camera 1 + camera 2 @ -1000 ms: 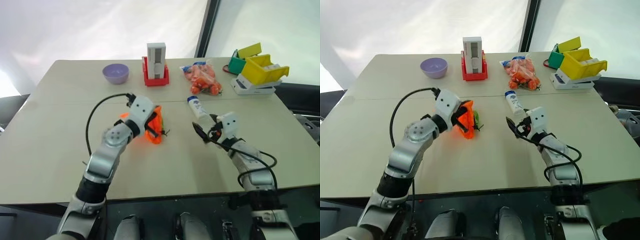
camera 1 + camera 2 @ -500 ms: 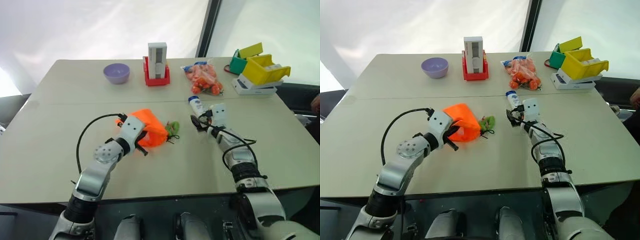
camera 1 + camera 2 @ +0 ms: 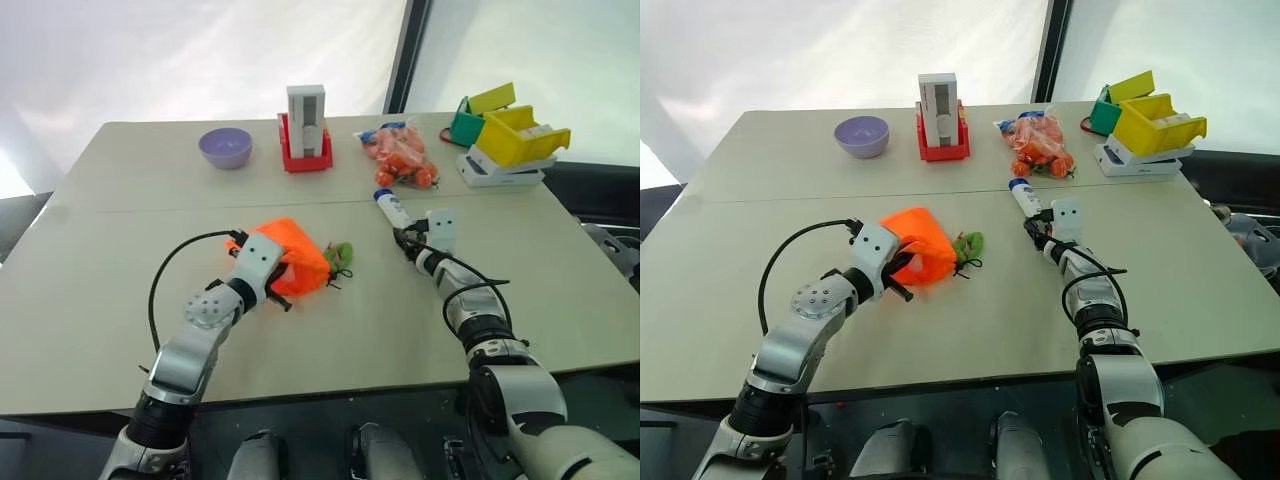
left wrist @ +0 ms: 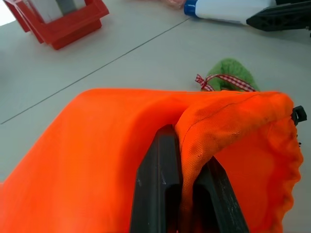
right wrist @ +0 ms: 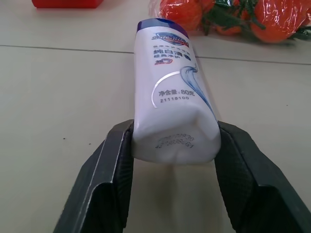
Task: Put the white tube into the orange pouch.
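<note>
Nearest, on the left, the left gripper [image 4: 181, 204] reaches forward, fingers pinched tight on a fold of the one orange pouch [image 3: 295, 262], which rests mid-table. Right of it, the right gripper [image 5: 174, 160] lies low and level, both fingers pressing the rounded base of the single white tube [image 5: 172, 112].
</note>
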